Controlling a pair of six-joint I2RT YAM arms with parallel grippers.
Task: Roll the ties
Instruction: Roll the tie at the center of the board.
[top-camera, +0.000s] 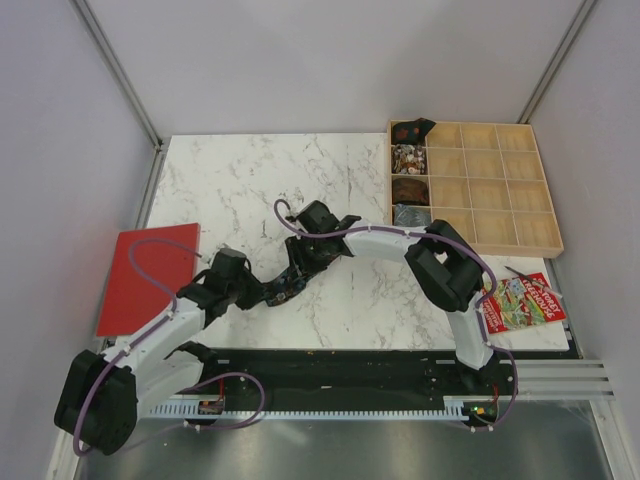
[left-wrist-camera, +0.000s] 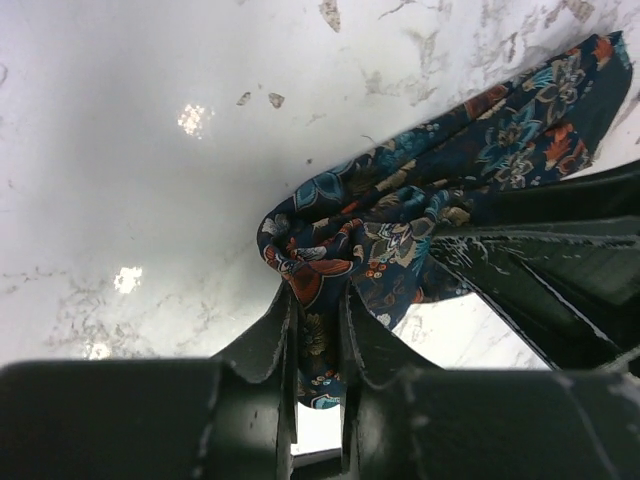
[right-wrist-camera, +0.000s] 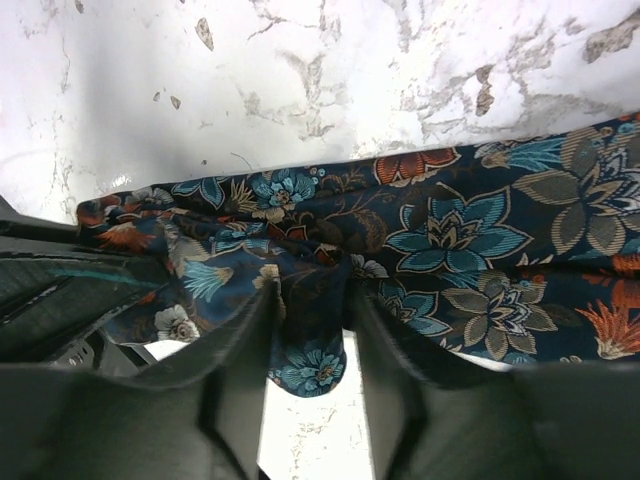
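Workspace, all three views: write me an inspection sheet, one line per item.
Surface: white marble-pattern table top.
Job's things: dark floral tie bunched mid-table; four bundles, likely rolled ties, fill the left column of the wooden tray.
Clutter: red board at the left edge; colourful booklet at the right.
Grippers: left claw shut on the tie; right claw opening around the tie.
Cables: a purple cable runs along each arm.
Surroundings: white walls, metal struts in the corners.
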